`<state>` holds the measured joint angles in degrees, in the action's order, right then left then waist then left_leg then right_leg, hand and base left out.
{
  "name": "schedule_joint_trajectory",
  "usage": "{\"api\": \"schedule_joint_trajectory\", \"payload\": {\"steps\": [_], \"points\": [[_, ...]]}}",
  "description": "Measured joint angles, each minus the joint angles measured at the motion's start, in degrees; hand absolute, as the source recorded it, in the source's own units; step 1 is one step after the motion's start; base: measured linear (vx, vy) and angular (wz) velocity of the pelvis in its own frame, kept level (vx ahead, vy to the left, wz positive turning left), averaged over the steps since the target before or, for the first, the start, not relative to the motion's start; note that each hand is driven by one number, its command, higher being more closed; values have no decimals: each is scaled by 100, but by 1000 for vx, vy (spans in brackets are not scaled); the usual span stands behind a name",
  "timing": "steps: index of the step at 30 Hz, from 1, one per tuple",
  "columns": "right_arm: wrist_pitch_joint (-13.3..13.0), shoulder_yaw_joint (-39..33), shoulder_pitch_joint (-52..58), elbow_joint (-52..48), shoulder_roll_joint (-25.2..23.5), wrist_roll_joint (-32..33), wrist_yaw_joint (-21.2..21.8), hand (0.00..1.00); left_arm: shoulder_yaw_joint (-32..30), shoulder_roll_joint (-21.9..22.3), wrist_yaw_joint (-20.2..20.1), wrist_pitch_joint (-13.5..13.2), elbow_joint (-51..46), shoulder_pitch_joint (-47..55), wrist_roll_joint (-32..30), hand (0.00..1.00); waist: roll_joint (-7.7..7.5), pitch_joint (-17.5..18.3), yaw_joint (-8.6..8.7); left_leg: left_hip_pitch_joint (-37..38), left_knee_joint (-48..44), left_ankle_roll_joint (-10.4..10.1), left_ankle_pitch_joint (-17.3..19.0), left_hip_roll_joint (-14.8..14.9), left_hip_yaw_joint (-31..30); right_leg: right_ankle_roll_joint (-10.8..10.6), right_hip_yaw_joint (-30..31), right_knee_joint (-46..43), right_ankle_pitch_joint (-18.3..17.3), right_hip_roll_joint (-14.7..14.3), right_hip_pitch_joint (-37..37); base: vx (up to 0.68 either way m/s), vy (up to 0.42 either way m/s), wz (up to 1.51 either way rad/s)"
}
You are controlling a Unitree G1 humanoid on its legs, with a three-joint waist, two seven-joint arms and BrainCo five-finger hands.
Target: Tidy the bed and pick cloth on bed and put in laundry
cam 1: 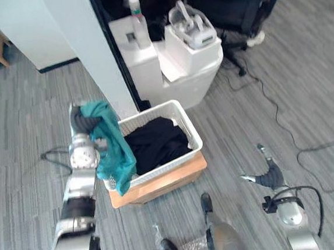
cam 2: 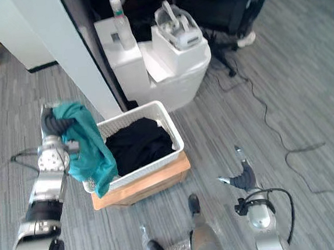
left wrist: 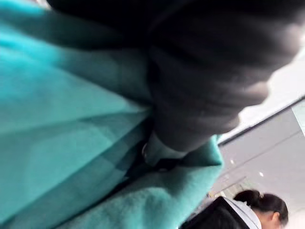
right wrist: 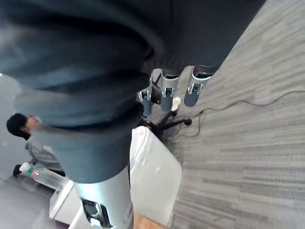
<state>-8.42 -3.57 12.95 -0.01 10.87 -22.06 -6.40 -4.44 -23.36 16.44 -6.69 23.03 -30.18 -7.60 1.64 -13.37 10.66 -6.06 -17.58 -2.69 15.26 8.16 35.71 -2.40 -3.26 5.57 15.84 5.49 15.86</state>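
**A:** Item one, the task piece. Where do we log it?

**B:** We log the crumpled teal fabric cloth (cam 1: 111,147) bunched in the left hand (cam 1: 80,125), whose fingers are closed round it. It drapes over the left rim of the white lattice plastic laundry basket (cam 1: 191,129). We judge it is held high to clear the wall before release.

**A:** Basket contents and support?

**B:** A heap of black garments (cam 1: 157,142), with a pale wooden cabinet (cam 1: 160,184) beneath, on the grey carpet floor (cam 1: 27,131).

**A:** And the right hand (cam 1: 269,174)?

**B:** Low, well apart from the basket's right side, fingers (right wrist: 164,88) straight and empty. We judge it idle.
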Motion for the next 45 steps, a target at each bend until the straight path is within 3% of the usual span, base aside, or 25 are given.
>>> {"api": "schedule_joint_trajectory", "payload": {"steps": [3, 8, 9, 16, 17, 23, 28, 31, 34, 36, 40, 41, 45], "points": [[-6, 136, 115, -309, -135, 1, -27, 0, 53, 88, 2, -1, 42, -25, -104, 100, 16, -118, 128, -36, -97, 1, 55, 95, 136, -5, 54, 0, 4, -63, 43, -35, -23, -18], [-14, 478, 193, -550, -241, -1, -99, 0, 218, 534, -13, -3, 380, 37, -104, 100, 48, -256, 110, -13, -167, -45, 83, 223, 332, -5, 119, -1, 4, -152, 62, 10, -18, -11], [-15, 522, 189, -647, -304, -4, -108, 0, 223, 668, -15, -5, 380, 137, -105, 0, 57, -293, 111, -6, -195, -64, 93, 267, 422, -5, 137, -1, 4, -171, 71, 17, -10, -11], [-14, 663, 213, -791, -439, -46, -130, 0, 281, 1313, -148, -5, 409, 1002, -104, 0, 59, -294, 64, 21, -250, -92, 105, 382, 664, 6, 179, -2, -7, -244, 95, 19, -8, -6], [-14, 677, 224, -791, -468, -46, -133, 0, 280, 1387, -148, -3, 410, 1074, -104, 0, 59, -294, -27, 24, -251, -93, 105, 382, 664, 5, 174, -15, -8, -240, 95, 0, 0, 0], [-14, 698, 263, -629, -488, -44, -140, 0, 168, 1417, -137, 7, 410, 1171, -79, 0, 60, -293, -77, 40, -250, -102, 94, 381, 531, 23, 15, -54, -53, -210, 22, -4, 4, 11], [-1, 683, 258, 109, -479, 0, -127, 0, 167, 1416, -192, 5, -150, 1531, 483, 0, 62, -270, -211, 91, -212, -141, 61, 372, 342, 25, -90, -25, -80, -192, -72, 25, 9, 14], [33, 681, 264, 856, -484, 134, -78, 0, 154, 1407, -446, -16, -669, 2133, 726, 0, 72, -236, -228, 302, 12, -153, -48, 285, 175, 25, -191, -1, -107, -156, -308, 45, 22, 23], [112, 637, 279, 1486, -492, 165, 26, 0, 141, 1420, -627, -27, -852, 2684, 833, 0, 103, 34, -275, 448, 115, -149, -74, 251, 43, 12, -304, 7, -120, -137, -494, 30, 46, 22], [142, 606, 331, 1797, -490, 175, 51, 0, 126, 1452, -649, -53, -973, 2931, 935, 0, 94, 182, -398, 543, 201, -143, -97, 185, -6, -8, -311, 10, -137, -106, -591, -10, 53, 15], [230, 419, 314, 2544, -498, 176, 61, 0, -40, 1528, -766, -135, -1032, 3232, 1320, 0, 94, 315, -427, 710, 441, -80, -212, -4, -261, -76, -549, 13, -249, 60, -866, -34, 52, 37], [250, 340, 283, 2760, -496, 220, 70, 0, -63, 1528, -805, -149, -1131, 3408, 1513, 0, 82, 413, -513, 717, 519, -88, -243, -45, -281, -81, -582, 13, -253, 87, -861, -43, 23, 17], [279, 155, 43, 3519, -484, 245, 109, 0, -77, 1583, -905, -272, -1229, 3960, 1652, 0, 2, 519, -528, 909, 757, -93, -383, -136, -429, -125, -741, 15, -324, 141, -1057, -31, 4, 22]]}}
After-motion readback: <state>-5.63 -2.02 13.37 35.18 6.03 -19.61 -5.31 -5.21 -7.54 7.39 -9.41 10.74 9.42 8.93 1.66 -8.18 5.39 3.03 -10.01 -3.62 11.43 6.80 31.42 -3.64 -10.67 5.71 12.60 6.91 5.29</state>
